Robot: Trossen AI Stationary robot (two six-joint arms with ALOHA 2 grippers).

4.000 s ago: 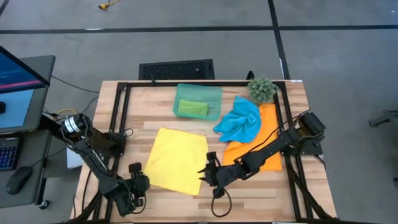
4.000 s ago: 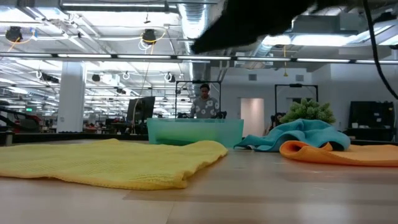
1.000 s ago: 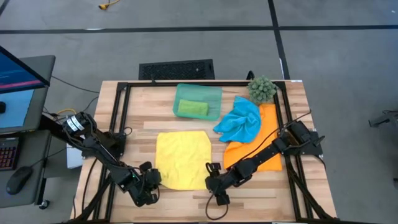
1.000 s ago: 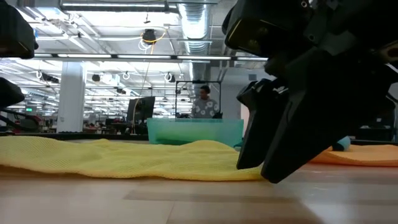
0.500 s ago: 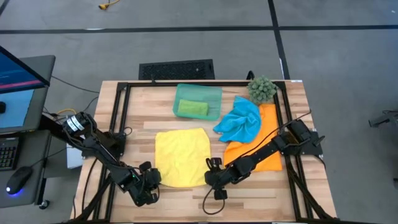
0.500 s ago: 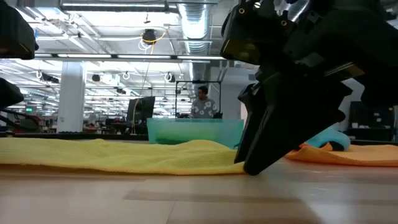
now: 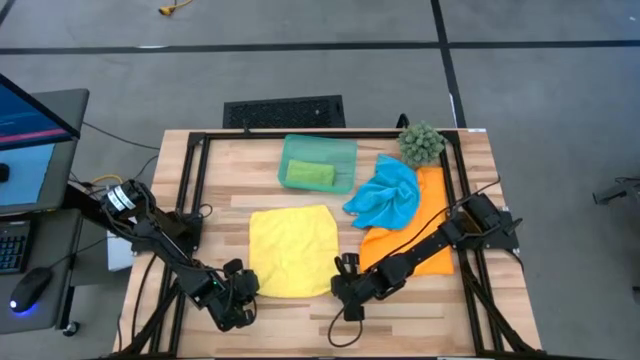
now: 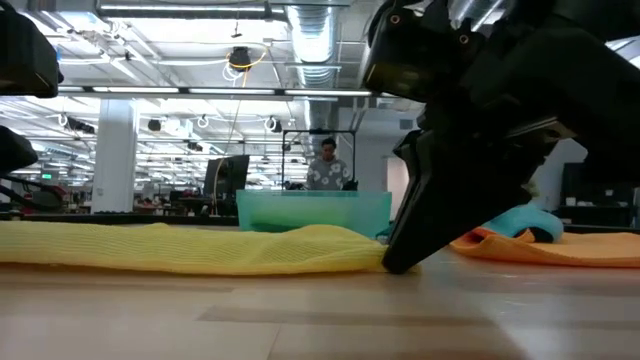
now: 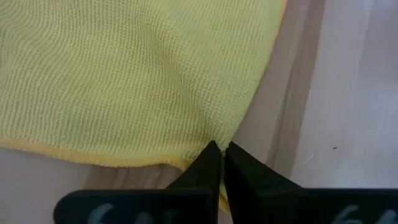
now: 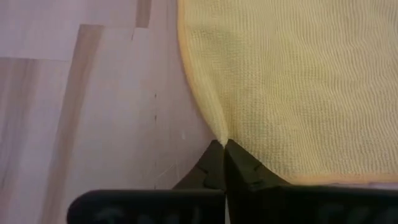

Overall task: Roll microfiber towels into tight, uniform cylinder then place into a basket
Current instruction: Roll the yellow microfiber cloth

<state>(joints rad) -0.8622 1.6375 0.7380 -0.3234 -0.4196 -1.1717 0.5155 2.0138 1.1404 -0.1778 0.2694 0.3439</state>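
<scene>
1. We see the yellow towel [image 7: 291, 251] spread flat on the surface [image 7: 300, 325], at its front middle.
2. Left claw [image 9: 219, 154] clamped on its near-left corner.
3. Right claw [image 10: 222, 149] clamped on the near-right corner (both low).
4. Basket [image 7: 318, 163] behind holds a green roll [image 7: 309, 174].

Wooden table [image 7: 230, 190]: towels [image 7: 290, 250], basket [image 7: 318, 162], plant ball [image 7: 421, 144].

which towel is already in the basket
The green towel, rolled up inside the teal basket. The yellow towel, blue towel and orange towel lie on the table.
</scene>
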